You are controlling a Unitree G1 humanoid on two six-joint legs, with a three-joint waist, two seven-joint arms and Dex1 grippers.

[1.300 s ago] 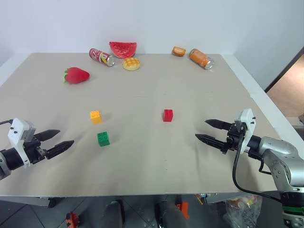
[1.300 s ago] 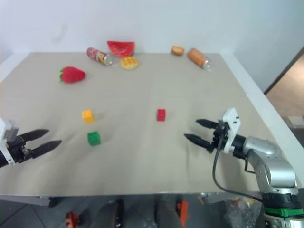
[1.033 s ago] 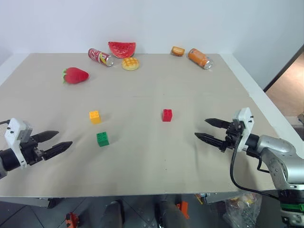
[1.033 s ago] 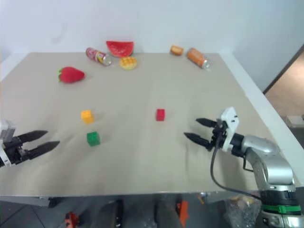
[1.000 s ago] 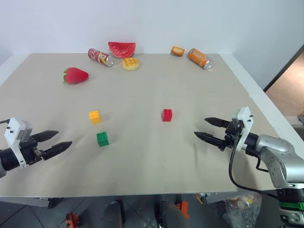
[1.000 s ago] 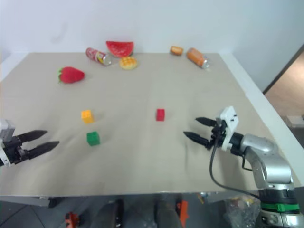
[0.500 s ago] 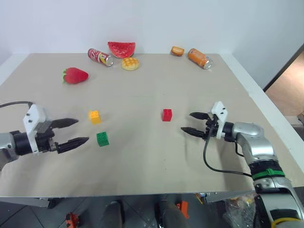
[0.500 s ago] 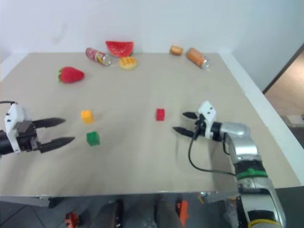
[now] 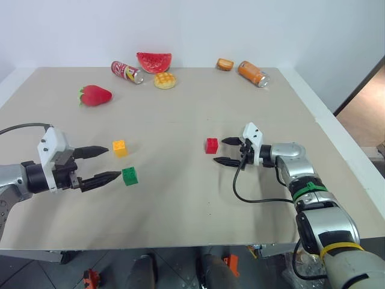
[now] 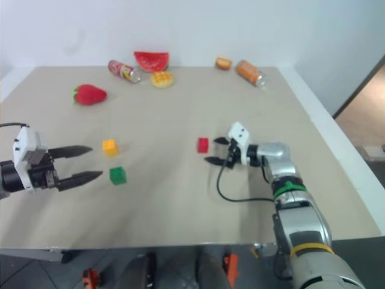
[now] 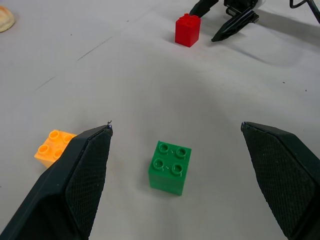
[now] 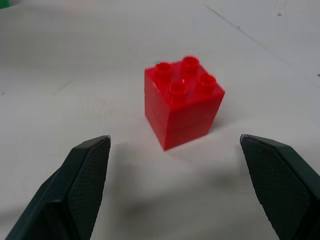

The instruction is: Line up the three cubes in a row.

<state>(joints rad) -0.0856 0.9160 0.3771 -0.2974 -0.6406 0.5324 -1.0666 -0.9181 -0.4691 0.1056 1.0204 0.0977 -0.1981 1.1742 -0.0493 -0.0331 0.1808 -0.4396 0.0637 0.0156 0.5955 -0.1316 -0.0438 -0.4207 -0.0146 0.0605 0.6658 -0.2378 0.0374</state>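
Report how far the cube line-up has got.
Done: nothing. The red cube, green cube and yellow cube sit apart on the table, not in a row. In hand: the right gripper is beside the red cube with open jaws, not touching it; the left gripper, also open, points at the green cube. Left: grasping and placing all three cubes.

Yellow-orange cube [image 11: 54, 145] partly hidden behind a left finger [image 11: 75, 180]; can [image 9: 127, 71] labels too small to read
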